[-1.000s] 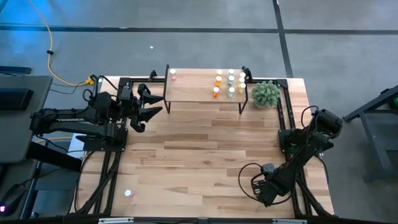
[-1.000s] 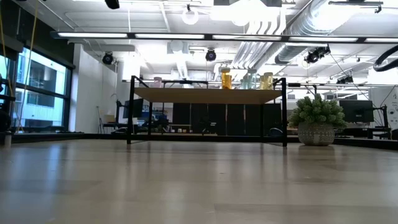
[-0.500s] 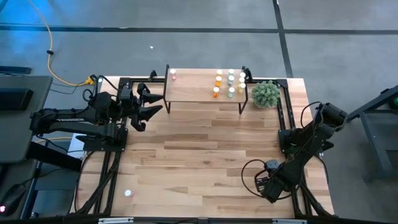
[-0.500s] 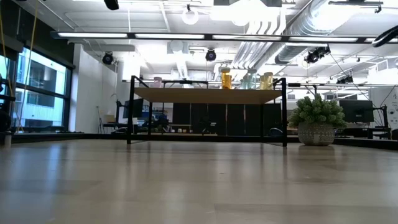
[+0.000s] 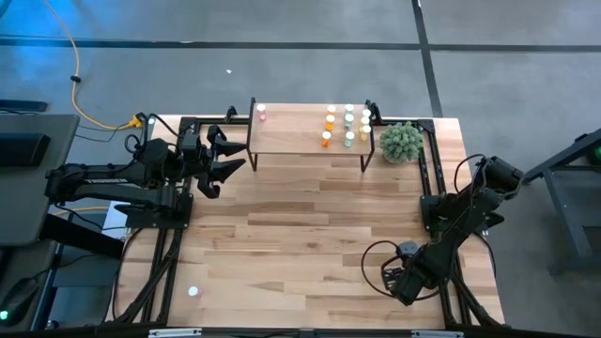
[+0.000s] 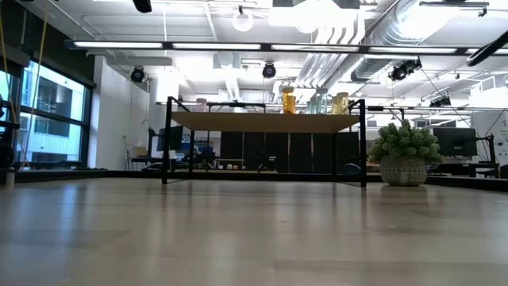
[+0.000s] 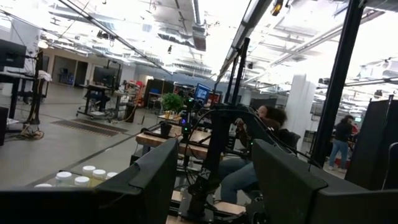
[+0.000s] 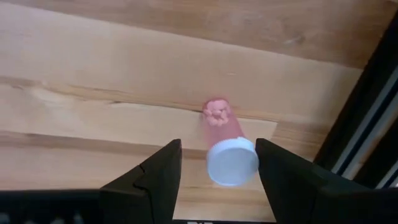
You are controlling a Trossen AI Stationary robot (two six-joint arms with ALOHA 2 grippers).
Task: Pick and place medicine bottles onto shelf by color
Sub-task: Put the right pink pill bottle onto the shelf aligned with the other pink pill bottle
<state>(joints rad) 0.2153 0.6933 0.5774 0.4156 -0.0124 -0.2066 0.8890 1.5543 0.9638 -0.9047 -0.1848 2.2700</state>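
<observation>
Bench (image 5: 310, 235) is sitting mostly bare in the high view; its near edge is getting cut off by the frame.

Shelf (image 5: 308, 133) is standing at the bench's far edge, plant (image 5: 401, 142) just beside its right end. From the low view only the shelf's underside edge and legs are showing, so the medicine bottles (image 5: 346, 127) on top are reading as a few tops poking over the edge. From above they're grouping toward the shelf's right end, with a lone pink one (image 5: 262, 115) at the left end. Too small to make out any labels.

Left gripper (image 5: 228, 155) is hovering off the shelf's left end, fingers spread, holding nothing. Its wrist view is looking into the room, where one person is sitting, partly hidden behind frame posts, and another is standing.

Right gripper (image 8: 214, 163) is hanging low over the bench's near right corner, fingers spread either side of a pink bottle (image 8: 225, 146) standing on the wood, white cap toward the camera, not pinching it. In the high view the arm is hiding that bottle.

No readable writing anywhere.
</observation>
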